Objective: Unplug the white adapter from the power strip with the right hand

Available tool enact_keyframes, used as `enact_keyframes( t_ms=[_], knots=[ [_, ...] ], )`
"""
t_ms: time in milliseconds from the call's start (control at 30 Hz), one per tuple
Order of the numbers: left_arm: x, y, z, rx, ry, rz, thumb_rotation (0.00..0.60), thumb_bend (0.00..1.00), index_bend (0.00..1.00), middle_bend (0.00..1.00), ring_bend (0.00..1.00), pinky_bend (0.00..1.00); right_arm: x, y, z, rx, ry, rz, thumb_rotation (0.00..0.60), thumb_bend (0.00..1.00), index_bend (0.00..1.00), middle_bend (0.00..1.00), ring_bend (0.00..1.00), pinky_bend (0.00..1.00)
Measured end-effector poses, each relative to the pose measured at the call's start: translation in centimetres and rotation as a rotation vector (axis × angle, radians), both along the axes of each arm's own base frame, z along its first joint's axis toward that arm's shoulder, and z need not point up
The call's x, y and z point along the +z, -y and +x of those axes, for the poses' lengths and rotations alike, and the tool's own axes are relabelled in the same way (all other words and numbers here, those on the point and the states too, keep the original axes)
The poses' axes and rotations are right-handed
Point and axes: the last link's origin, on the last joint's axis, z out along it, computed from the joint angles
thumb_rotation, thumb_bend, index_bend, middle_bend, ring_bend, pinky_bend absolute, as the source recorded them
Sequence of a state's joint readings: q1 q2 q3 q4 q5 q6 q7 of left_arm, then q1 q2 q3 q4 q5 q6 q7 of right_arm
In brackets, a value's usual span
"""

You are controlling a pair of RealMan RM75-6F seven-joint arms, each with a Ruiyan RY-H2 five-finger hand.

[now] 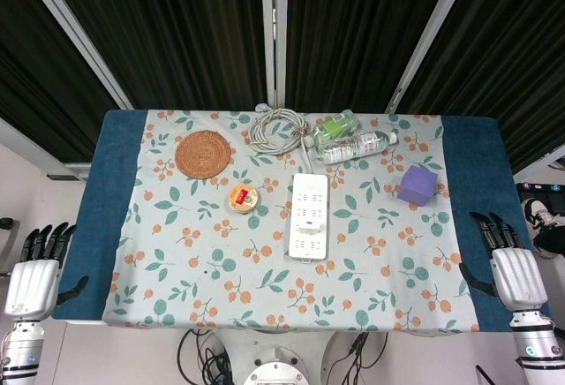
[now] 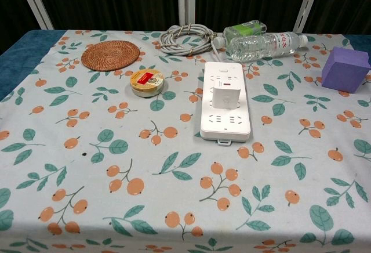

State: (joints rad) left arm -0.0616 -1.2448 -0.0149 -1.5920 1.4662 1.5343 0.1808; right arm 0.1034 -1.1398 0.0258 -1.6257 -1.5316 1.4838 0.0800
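Mid-table, the adapter (image 2: 225,94) sits plugged in the strip (image 2: 226,126). Right hand (image 1: 512,266) waits released at the table edge, well apart; left hand (image 1: 35,270) likewise. Pulling one-handed could lift the unanchored strip too.

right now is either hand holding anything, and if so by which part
Nothing is held. The left hand and right hand hang open beside the table edges, and the white adapter sits untouched in the power strip.
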Motion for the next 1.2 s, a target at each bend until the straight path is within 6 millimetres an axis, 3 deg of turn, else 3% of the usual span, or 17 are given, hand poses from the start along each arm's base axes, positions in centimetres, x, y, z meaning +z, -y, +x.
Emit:
enact_keyframes(
  t_ms=[367, 567, 867, 1033, 1200],
  knots=[
    [-0.2, -0.2, 0.4, -0.029, -0.003, -0.016, 0.600, 0.19, 0.08, 0.05, 0.00, 0.00, 0.1, 0.2, 0.4, 0.015, 0.008, 0.012, 0.600, 0.23, 0.00, 0.09, 0.00, 0.12],
    [-0.7, -1.5, 2.4, -0.158, -0.010, -0.076, 0.600, 0.20, 0.09, 0.06, 0.00, 0.00, 0.4, 1.5, 2.2, 0.074, 0.017, 0.056, 0.600, 0.23, 0.00, 0.10, 0.00, 0.12],
    [-3.8, -5.1, 9.0, -0.499, -0.028, -0.287, 0.600, 0.24, 0.15, 0.13, 0.01, 0.03, -0.5, 6.1, 7.6, 0.211, 0.006, 0.200, 0.600, 0.23, 0.00, 0.12, 0.00, 0.12],
    [-7.0, -7.1, 12.8, -0.641, -0.055, -0.422, 0.600, 0.26, 0.15, 0.13, 0.01, 0.05, -2.2, 9.0, 10.7, 0.265, -0.007, 0.295, 0.600, 0.23, 0.00, 0.13, 0.00, 0.12],
    [-11.1, -8.6, 16.8, -0.751, -0.087, -0.554, 0.600, 0.26, 0.16, 0.13, 0.01, 0.09, -5.2, 11.6, 14.1, 0.303, -0.025, 0.400, 0.600, 0.23, 0.00, 0.14, 0.00, 0.14]
  ],
)
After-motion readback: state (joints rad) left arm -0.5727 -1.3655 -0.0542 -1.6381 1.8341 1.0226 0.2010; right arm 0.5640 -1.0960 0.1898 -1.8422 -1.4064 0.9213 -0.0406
